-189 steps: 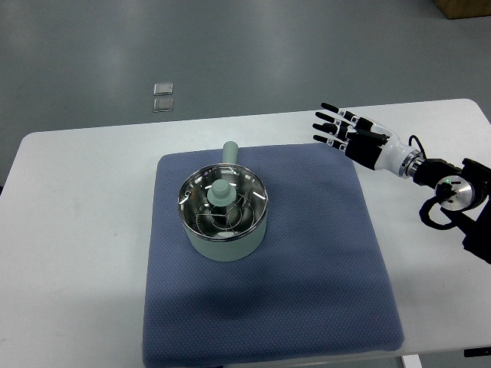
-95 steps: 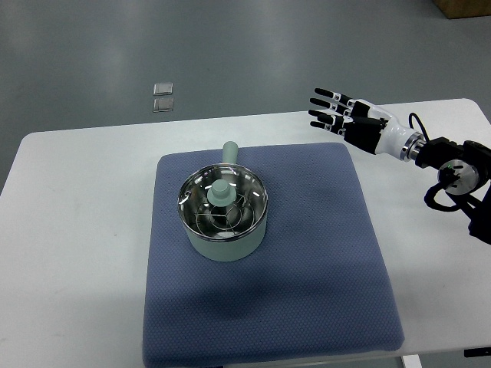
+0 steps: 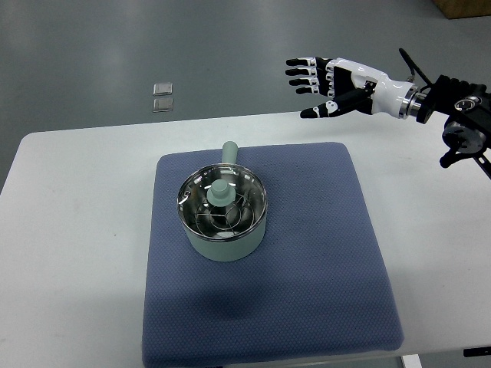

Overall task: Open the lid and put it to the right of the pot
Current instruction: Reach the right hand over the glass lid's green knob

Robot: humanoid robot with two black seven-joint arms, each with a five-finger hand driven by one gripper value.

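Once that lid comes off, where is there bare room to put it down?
The blue mat lies bare to the right of the pot, and so does its near end. The white table is bare left of the mat. Only the pot's spot, with lid on, is taken.

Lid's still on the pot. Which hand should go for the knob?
Right. The right hand is the only one in view, open, hovering beyond the table's far edge, up and right of the pot. The lid goes right anyway.

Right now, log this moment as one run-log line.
phase: approach | right hand: open, raised beyond table's far edge | lid: on pot | pot: on blue mat | left hand: out of view
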